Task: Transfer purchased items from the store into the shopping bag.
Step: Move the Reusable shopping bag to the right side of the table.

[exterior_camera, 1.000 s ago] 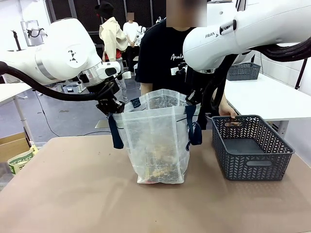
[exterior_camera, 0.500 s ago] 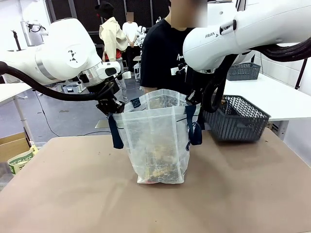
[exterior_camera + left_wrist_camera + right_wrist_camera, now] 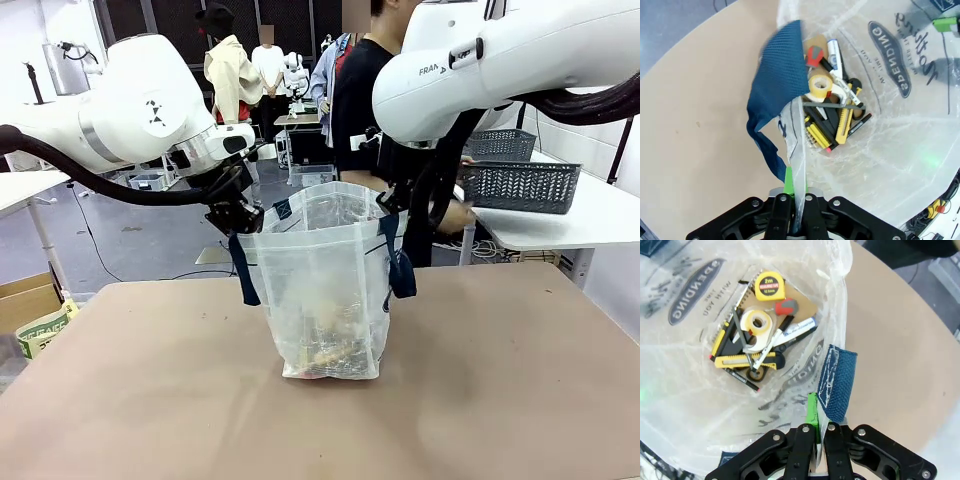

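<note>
The shopping bag [image 3: 320, 290], frosted plastic with navy straps, stands upright mid-table and is held open. My left gripper [image 3: 240, 215] is shut on its left rim, my right gripper [image 3: 392, 205] shut on its right rim. In the left wrist view the left gripper [image 3: 794, 197] pinches the rim beside a navy strap [image 3: 780, 85]. The right gripper [image 3: 819, 432] pinches the rim by the other strap [image 3: 837, 385]. The purchased items lie at the bottom: a tape roll [image 3: 756, 322], a yellow tape measure [image 3: 769, 286], a utility knife [image 3: 844, 117], a marker [image 3: 836, 55]. A person's hand [image 3: 460, 215] holds the grey lattice basket [image 3: 520, 185] off the table, at the right.
A white side table [image 3: 560, 215] stands at the right, with a second grey basket [image 3: 500, 147] farther back. A cardboard box [image 3: 25, 295] and a green packet [image 3: 45, 330] sit off the left edge. People stand in the background.
The person has lifted the grey basket off the table's right side and carried it up and away to the right. Both grippers keep their hold on the bag rim.
</note>
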Action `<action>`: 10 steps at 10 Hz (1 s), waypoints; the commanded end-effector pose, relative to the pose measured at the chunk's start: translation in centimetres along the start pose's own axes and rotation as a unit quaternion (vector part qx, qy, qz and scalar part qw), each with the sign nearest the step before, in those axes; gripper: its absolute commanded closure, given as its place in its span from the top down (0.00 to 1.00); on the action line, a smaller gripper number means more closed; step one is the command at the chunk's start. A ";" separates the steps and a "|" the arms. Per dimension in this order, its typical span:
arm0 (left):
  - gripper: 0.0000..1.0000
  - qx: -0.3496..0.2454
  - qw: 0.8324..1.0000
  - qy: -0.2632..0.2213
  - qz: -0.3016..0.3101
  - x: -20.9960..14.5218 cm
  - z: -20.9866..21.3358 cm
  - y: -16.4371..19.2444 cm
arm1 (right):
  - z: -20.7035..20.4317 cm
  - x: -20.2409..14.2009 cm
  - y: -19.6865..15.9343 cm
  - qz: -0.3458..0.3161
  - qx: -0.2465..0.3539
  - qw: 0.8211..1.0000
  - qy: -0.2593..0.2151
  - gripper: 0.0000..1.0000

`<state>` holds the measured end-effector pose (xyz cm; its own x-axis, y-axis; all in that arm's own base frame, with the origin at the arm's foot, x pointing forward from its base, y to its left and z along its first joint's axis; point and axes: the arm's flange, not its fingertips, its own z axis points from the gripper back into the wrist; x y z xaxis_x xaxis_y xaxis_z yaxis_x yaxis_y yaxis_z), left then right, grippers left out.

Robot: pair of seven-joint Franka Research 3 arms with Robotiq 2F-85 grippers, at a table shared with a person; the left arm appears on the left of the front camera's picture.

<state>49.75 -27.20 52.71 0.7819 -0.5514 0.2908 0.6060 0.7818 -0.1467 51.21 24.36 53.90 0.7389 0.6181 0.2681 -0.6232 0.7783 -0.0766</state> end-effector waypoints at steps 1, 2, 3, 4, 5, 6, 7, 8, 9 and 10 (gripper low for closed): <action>0.00 -0.011 1.000 -0.018 0.016 1.4 -0.6 -0.9 | 0.4 1.9 0.3 -0.011 -0.012 1.000 -0.007 0.00; 0.00 -0.016 0.999 -0.023 0.017 1.8 -0.7 -1.3 | 0.5 2.6 0.6 -0.013 -0.009 1.000 -0.011 0.00; 0.00 -0.021 0.999 -0.033 0.022 2.1 -0.8 -1.8 | 0.5 3.4 0.7 -0.025 -0.011 1.000 -0.013 0.00; 0.00 -0.025 0.998 -0.042 0.028 2.4 -0.7 -2.0 | 0.4 3.8 0.8 -0.033 -0.010 0.999 -0.015 0.00; 0.00 -0.029 0.998 -0.049 0.029 2.5 -0.7 -2.2 | 0.2 4.1 0.8 -0.043 -0.005 0.999 -0.017 0.00; 0.00 -0.033 0.997 -0.054 0.032 2.8 -0.7 -2.4 | 0.0 4.5 0.9 -0.050 -0.001 0.999 -0.014 0.00; 0.00 -0.040 0.997 -0.060 0.031 3.2 -0.8 -2.5 | -0.3 4.8 1.1 -0.061 0.007 0.998 -0.014 0.00; 0.00 -0.048 0.996 -0.064 0.034 3.3 -0.7 -2.4 | -0.5 4.9 1.1 -0.065 0.014 0.998 -0.012 0.00; 0.00 -0.025 0.999 -0.040 0.025 2.6 -0.9 -2.3 | -0.2 4.0 0.8 -0.059 0.014 0.998 -0.016 0.00; 0.00 -0.025 0.999 -0.040 0.025 2.6 -0.9 -2.3 | -0.7 4.1 0.7 -0.052 0.015 0.998 -0.015 0.00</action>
<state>50.58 -30.87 52.80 0.8029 -0.4784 0.3557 0.5698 0.7912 -0.2220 54.01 27.55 54.22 0.7940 0.5276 0.3018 -0.5489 0.8357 -0.0169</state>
